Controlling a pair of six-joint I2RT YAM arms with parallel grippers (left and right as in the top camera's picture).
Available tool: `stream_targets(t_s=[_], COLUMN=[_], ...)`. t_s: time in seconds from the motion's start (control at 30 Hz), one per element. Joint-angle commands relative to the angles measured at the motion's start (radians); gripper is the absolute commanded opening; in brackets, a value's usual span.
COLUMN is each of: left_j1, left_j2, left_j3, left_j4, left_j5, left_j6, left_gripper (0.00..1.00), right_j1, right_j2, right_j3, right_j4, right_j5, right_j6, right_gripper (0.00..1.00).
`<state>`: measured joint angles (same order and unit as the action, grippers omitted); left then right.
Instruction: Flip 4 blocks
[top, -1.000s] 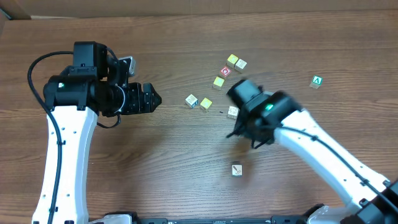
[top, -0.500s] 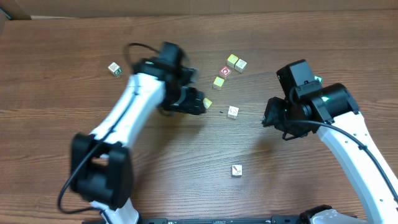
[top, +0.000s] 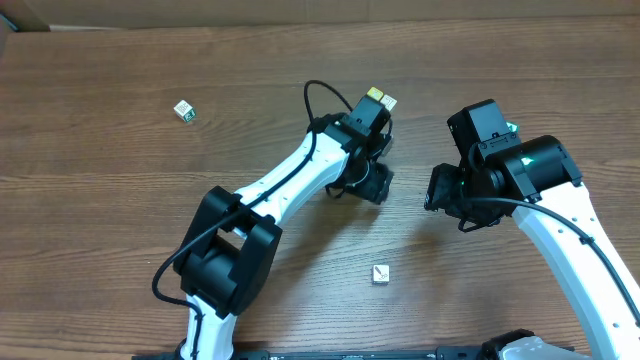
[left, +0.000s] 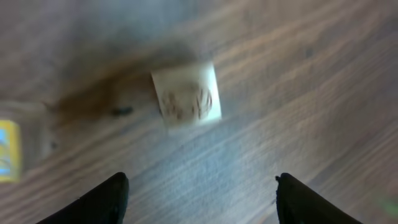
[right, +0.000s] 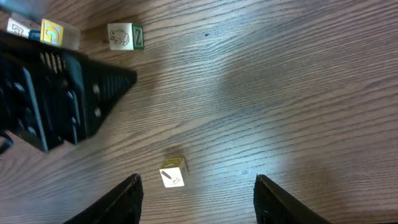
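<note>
In the left wrist view a cream block (left: 186, 94) with faint brown marks lies on the wood, ahead of my open left gripper (left: 200, 182), whose fingers hold nothing. A yellow block (left: 7, 151) shows at the left edge. From overhead, the left gripper (top: 374, 184) hangs over the middle of the table and hides what is under it. A yellow block (top: 373, 95) and a cream block (top: 388, 102) sit just behind it. My right gripper (right: 198, 182) is open behind and to the right of a cream block with a dark mark (right: 173, 173), the lone block (top: 380, 274) near the front.
A single block (top: 183, 110) lies far off at the upper left. The left arm (right: 56, 99) fills the left of the right wrist view, with a green-sided block (right: 124, 35) beyond it. The right arm (top: 520, 170) stands at the right.
The left arm has swung right across the table to the middle cluster, and its jaws have narrowed a little. The right arm pulled back to the right, then held still.
</note>
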<state>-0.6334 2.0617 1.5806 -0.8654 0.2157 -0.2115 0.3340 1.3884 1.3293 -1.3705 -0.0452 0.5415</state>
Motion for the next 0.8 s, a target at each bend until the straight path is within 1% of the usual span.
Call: stream_targets(t_s=[0.0, 0.07, 0.13, 0.23, 0.33, 0.4, 0.57, 0.67, 0.77], left_j1=[0.005, 0.005, 0.005, 0.005, 0.004, 0.005, 0.004, 0.004, 0.004], left_j2=[0.020, 0.032, 0.053, 0.069, 0.088, 0.098, 0.126, 0.126, 0.126], left_j3=[0.061, 0.079, 0.092, 0.091, 0.091, 0.091, 0.091, 0.091, 0.091], left_j4=[0.014, 0.018, 0.019, 0.022, 0.021, 0.021, 0.029, 0.046, 0.059], left_j5=[-0.068, -0.070, -0.070, -0.070, -0.070, -0.070, -0.070, -0.069, -0.066], left_j6=[-0.044, -0.044, -0.045, -0.053, -0.055, -0.055, -0.055, -0.055, -0.055], left_gripper=[0.67, 0.66, 0.61, 0.58, 0.58, 0.57, 0.57, 0.57, 0.53], right_j1=[-0.005, -0.005, -0.005, -0.005, -0.029, -0.058, -0.145, -0.182, -0.195], right_j2=[-0.013, -0.013, -0.013, -0.013, -0.014, -0.014, -0.014, -0.014, -0.014], right_j3=[0.044, 0.068, 0.116, 0.172, 0.262, 0.317, 0.441, 0.486, 0.501], right_j4=[0.003, -0.005, -0.027, -0.055, -0.108, -0.141, -0.201, -0.224, -0.234], right_j5=[-0.003, -0.003, -0.002, -0.002, -0.002, -0.003, -0.045, -0.065, -0.065], right_j6=[-0.019, -0.026, -0.027, -0.040, -0.042, -0.041, -0.084, -0.105, -0.105], right_gripper=[0.57, 0.54, 0.47, 0.41, 0.38, 0.34, 0.33, 0.32, 0.31])
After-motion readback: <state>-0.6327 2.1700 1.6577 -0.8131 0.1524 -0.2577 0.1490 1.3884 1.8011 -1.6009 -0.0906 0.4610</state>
